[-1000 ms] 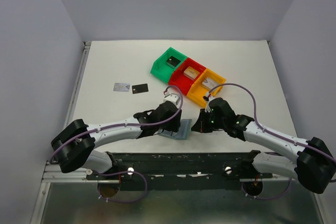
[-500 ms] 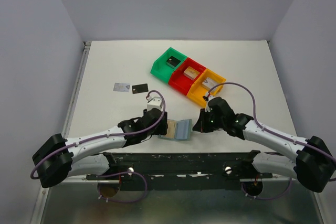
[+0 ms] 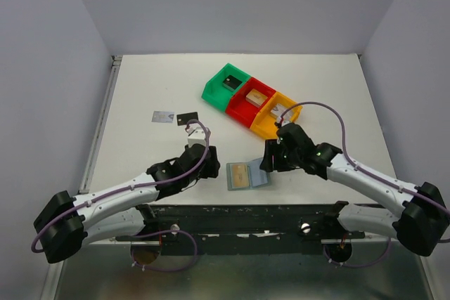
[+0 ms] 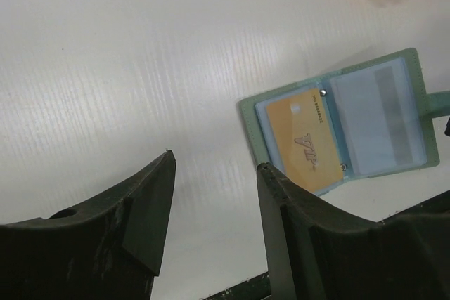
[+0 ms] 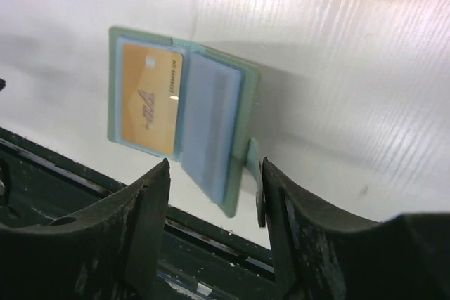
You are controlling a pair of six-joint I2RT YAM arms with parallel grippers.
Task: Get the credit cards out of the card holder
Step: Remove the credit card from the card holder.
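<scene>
1. The left fingers [image 4: 148, 209] are spread with nothing between them. The open holder [image 4: 365, 121] lies on the table [image 4: 140, 68] just right of them, with the tan card [image 4: 302, 138] in its left panel.
2. The right fingers [image 5: 144, 223] are spread, and the holder lies just ahead of their gap.
3. Only the top view shows the silver card [image 3: 163, 116] and black card [image 3: 187, 119], beyond the left fingers.

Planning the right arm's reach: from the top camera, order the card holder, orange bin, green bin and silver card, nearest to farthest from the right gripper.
1. card holder, just left of the right gripper
2. orange bin, beyond it
3. green bin, farther back left
4. silver card, far left
</scene>
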